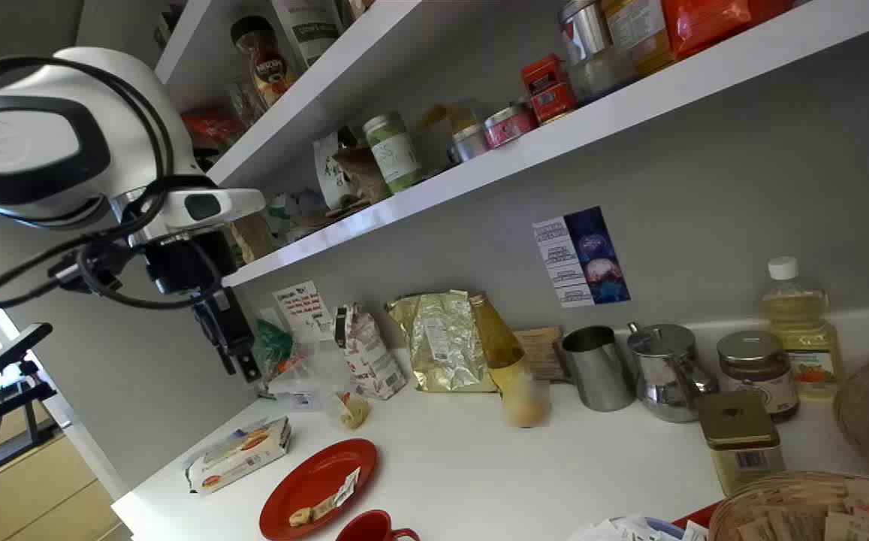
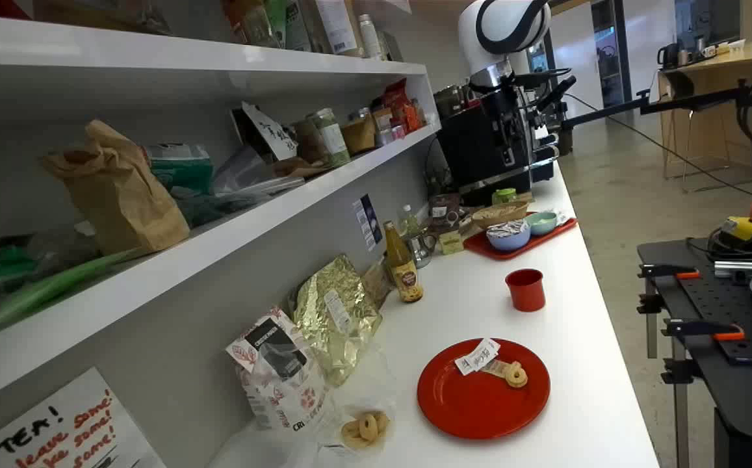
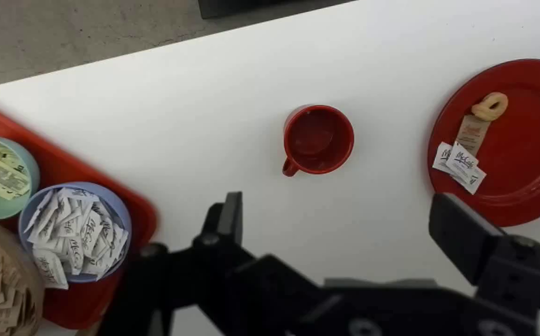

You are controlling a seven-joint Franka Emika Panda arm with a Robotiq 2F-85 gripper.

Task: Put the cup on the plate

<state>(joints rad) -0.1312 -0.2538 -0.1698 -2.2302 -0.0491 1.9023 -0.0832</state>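
The red cup (image 3: 319, 140) stands upright on the white counter, its inside bare and its handle toward the lower left in the wrist view. It shows in both exterior views (image 1: 368, 528) (image 2: 526, 291). The red plate (image 3: 524, 179) lies flat to the right of the cup in the wrist view, apart from it. It also shows in both exterior views (image 1: 288, 485) (image 2: 457, 406), with white packets and a ring-shaped biscuit on it. My gripper (image 3: 337, 198) is open and empty, high above the counter in both exterior views (image 1: 241, 367) (image 2: 507, 156).
A red tray (image 2: 561, 231) holds a blue bowl (image 3: 122, 210), a green bowl (image 3: 36, 163) and a basket (image 3: 36, 284). A bottle (image 2: 401, 263), gold bag (image 2: 330, 325) and metal mugs (image 1: 601, 372) stand along the wall. A shelf (image 1: 442, 180) juts out above the counter.
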